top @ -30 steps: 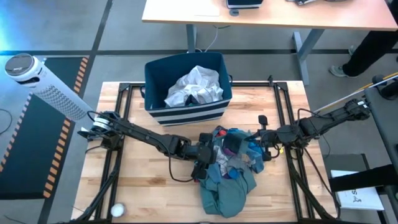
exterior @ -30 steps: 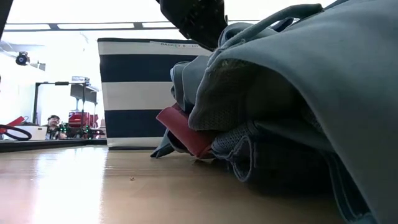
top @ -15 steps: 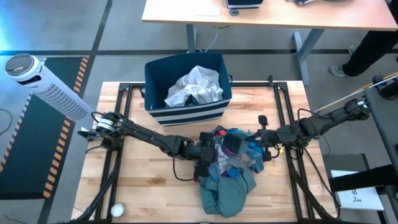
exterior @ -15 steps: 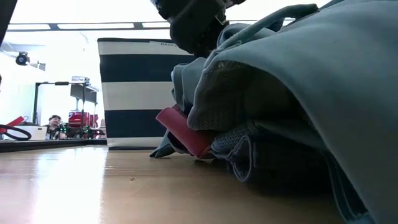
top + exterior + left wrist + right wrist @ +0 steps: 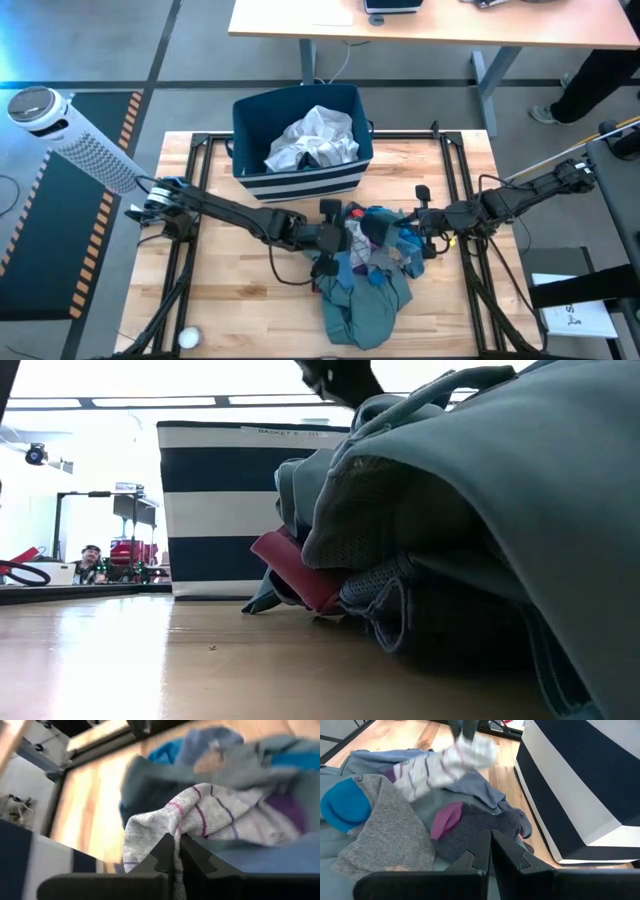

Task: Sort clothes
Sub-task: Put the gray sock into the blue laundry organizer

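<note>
While clenched on grey striped cloth (image 5: pixel 200 817), left hand (image 5: pixel 175 851) sits at pile's (image 5: pixel 372 262) bin-side edge, mid-bench (image 5: pixel 240 305). Cloth soft, light, limp; pinch at bunched fold holds best. Right hand (image 5: pixel 489 845) clenched empty over charcoal piece (image 5: pixel 480 832). White garment (image 5: pixel 312 140) already inside striped bin (image 5: pixel 300 182).

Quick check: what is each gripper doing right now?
Left gripper: shut on the light grey striped cloth.
Right gripper: shut, holding nothing visible, at the pile's right edge.
</note>
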